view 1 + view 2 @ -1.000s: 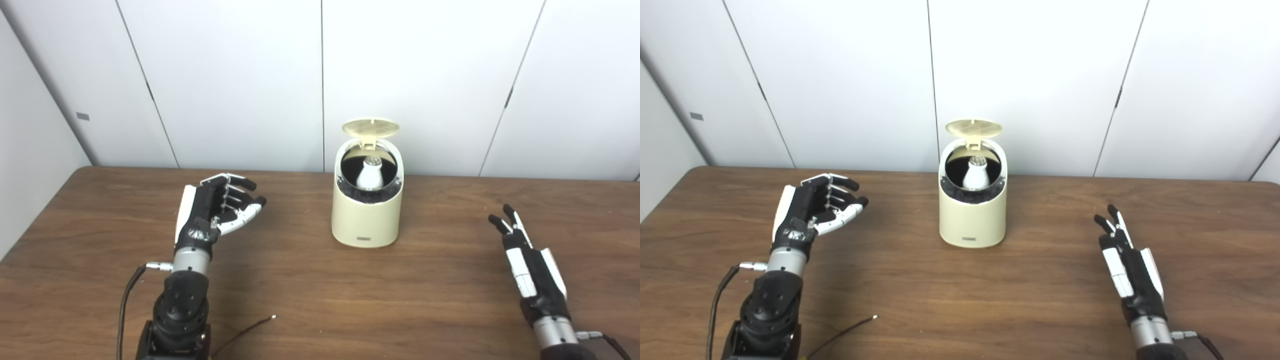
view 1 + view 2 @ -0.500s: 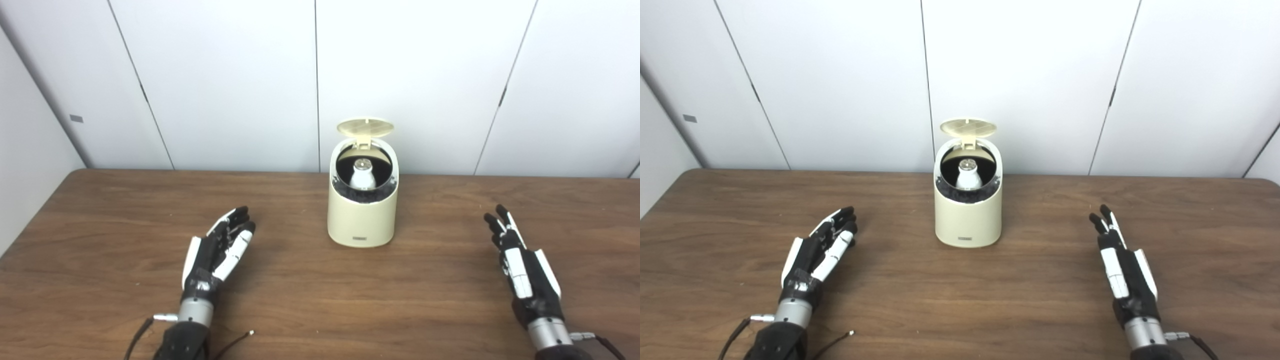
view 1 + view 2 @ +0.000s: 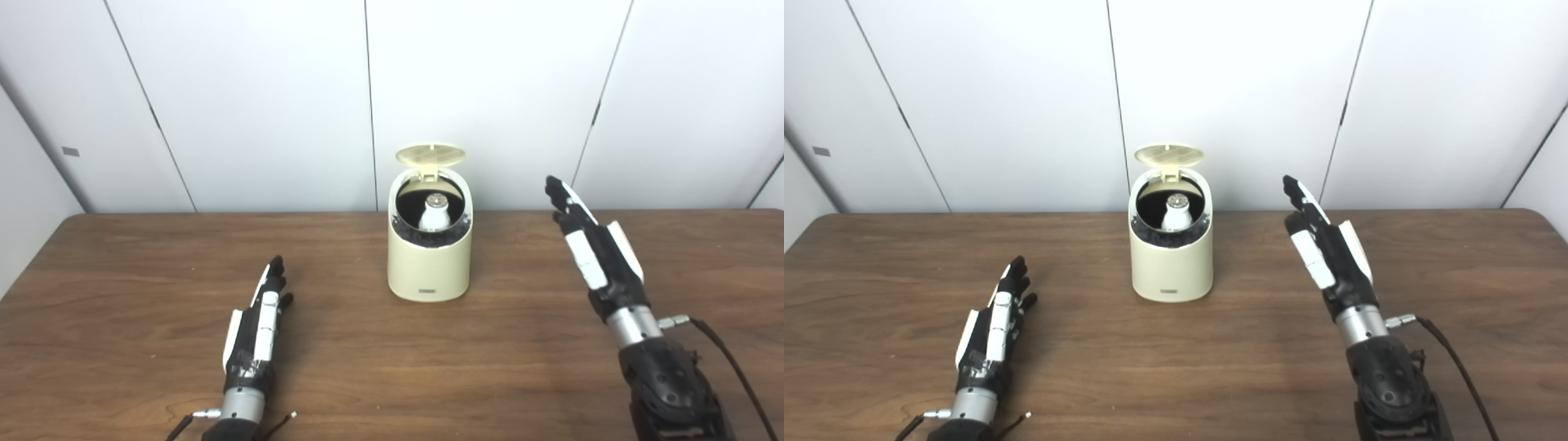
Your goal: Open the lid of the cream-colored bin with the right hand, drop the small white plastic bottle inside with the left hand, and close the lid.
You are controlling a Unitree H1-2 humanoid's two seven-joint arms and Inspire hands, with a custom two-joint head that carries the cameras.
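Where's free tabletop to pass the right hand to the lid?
Bare table lies between the bin and the right hand, and between bin and left hand. Nothing is crowded; the open lid stands near the wall.

A: Where's the cream-colored bin (image 3: 429,269)?
B: Twelve o'clock on the table, upright, its round lid (image 3: 430,155) tipped open at the back.
A: The small white plastic bottle (image 3: 434,215)?
B: Inside, cap up.
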